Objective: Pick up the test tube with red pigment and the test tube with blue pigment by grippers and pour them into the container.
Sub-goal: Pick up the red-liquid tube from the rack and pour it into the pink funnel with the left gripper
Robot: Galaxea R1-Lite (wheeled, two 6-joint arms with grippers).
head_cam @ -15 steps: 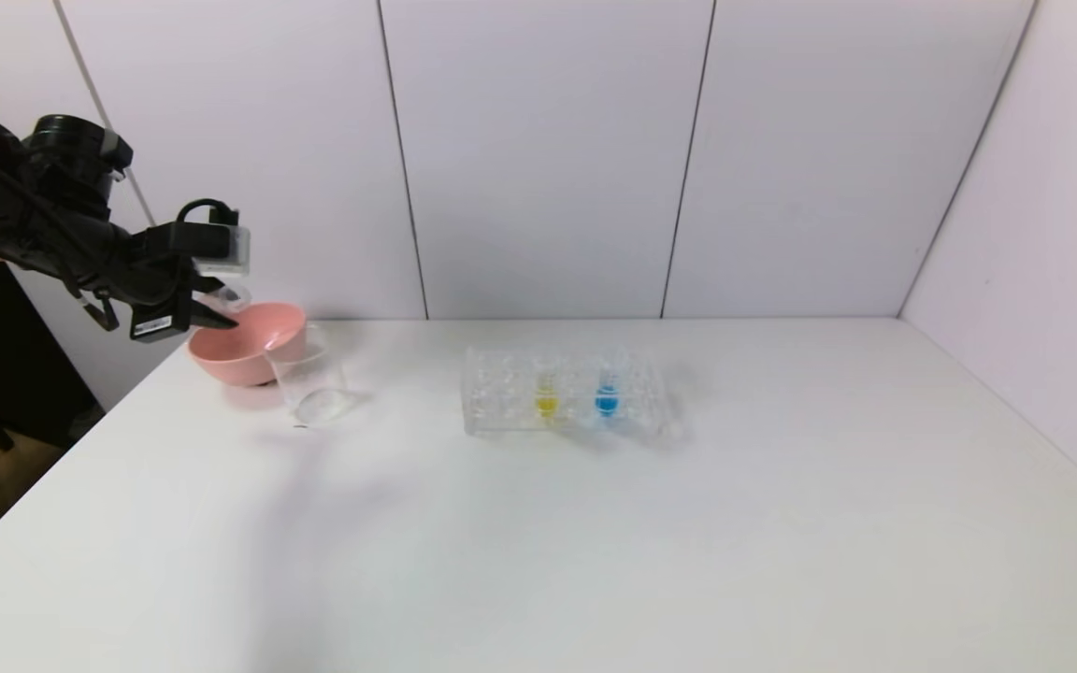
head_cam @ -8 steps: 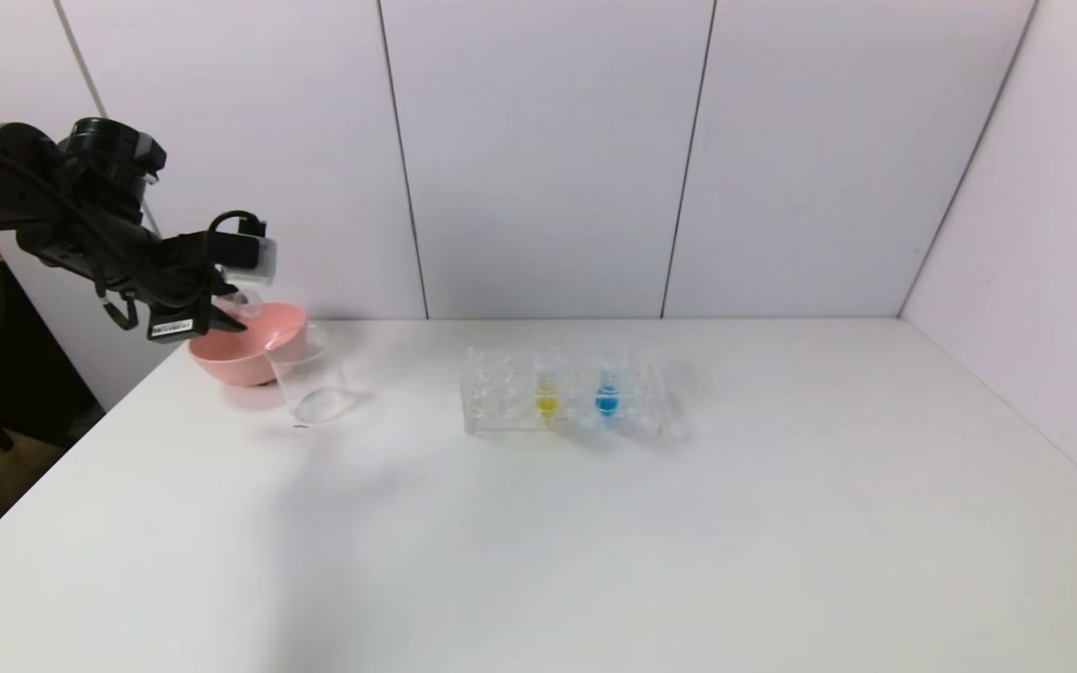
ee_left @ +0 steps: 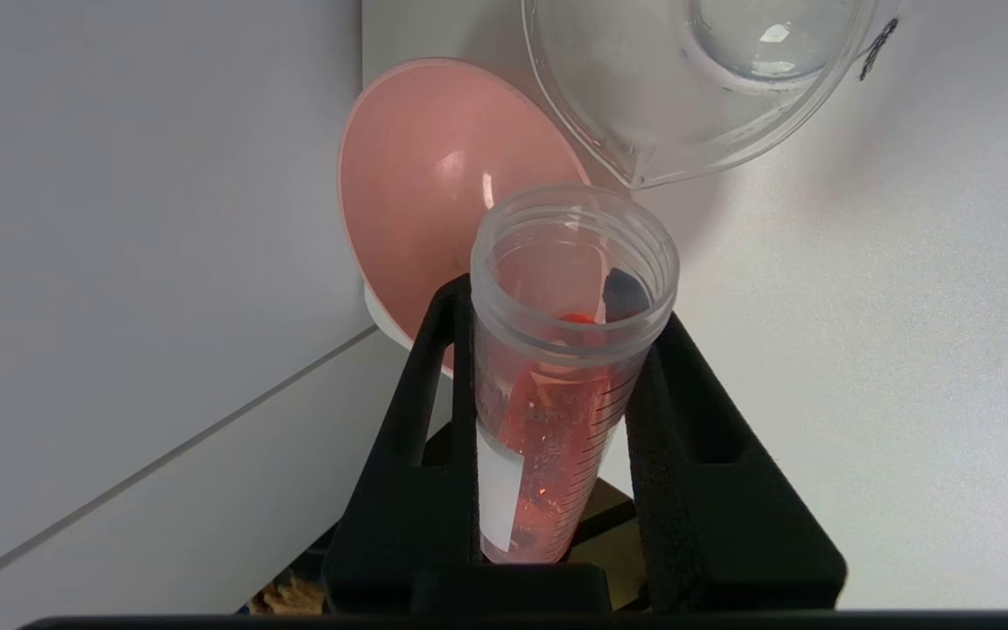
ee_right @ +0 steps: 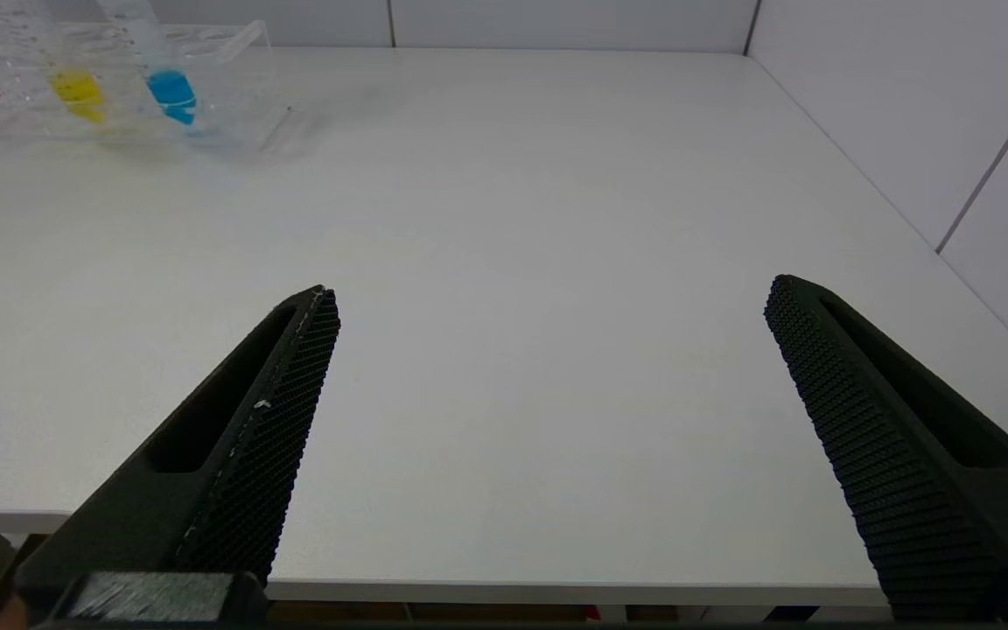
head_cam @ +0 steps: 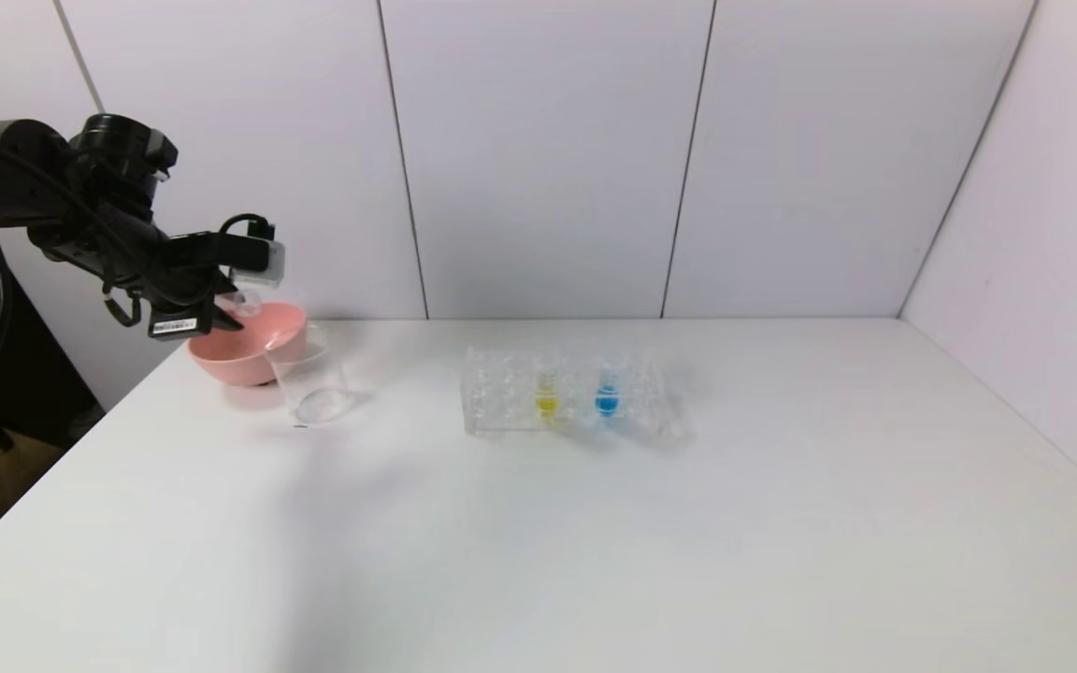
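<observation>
Now: left gripper [head_cam: 225, 313] tilted steeply down at 10 o'clock, clamped on red tube [ee_left: 556, 376].
Ribbed black fingers [ee_left: 688, 455]; clear threaded mouth over pink bowl [ee_left: 434, 184]; right gripper [ee_right: 548, 306] spread wide, empty.

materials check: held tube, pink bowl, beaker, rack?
Test tube with red pigment: translucent, slightly frosted, likely plastic; moulded thread rim, printed graduations. Pink bowl: opaque, smooth, soft highlights; plastic or melamine, can't say which. Container: clear, glossy, thin lip; glass or clear plastic. Tube rack: clear, looks like acrylic. Left gripper fingers: matte black.
</observation>
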